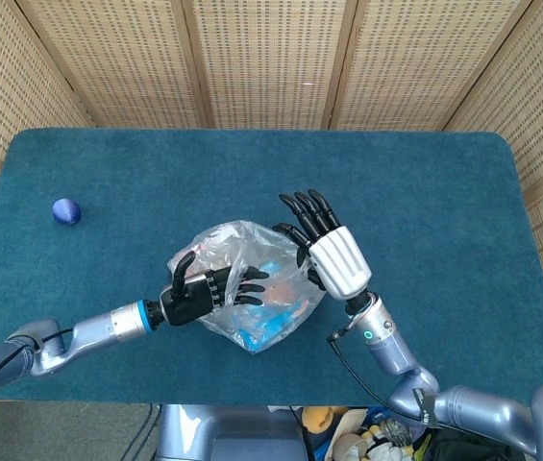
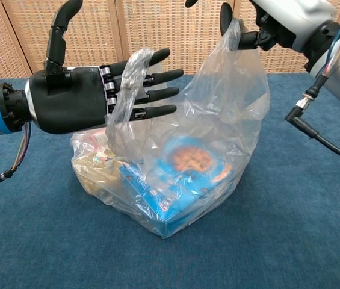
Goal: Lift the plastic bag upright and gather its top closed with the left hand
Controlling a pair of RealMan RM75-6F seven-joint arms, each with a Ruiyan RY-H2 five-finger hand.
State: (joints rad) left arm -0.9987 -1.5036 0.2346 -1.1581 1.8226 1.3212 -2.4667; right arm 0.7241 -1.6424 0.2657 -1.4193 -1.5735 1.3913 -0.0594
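bag held up at one corner, left hand spread at its mouth

the plastic bag point(image 2: 182, 162) sits mid-table point(image 1: 425, 173). the right hand point(image 1: 333, 254) pinches its raised top edge. the left hand point(image 2: 79, 99) is spread, fingers through the bag's handle loop, holding it up. a blue ball point(image 1: 66, 210) lies well apart, far left.

The left hand point(image 2: 73, 99) was matte black, palm and fingers alike, with silver metal links at the knuckles. Behind its wrist ran a bright blue band, then a silver forearm. The right hand point(image 1: 333, 254) had black fingers and a ribbed white back; a thin black cable looped beside its silver wrist.
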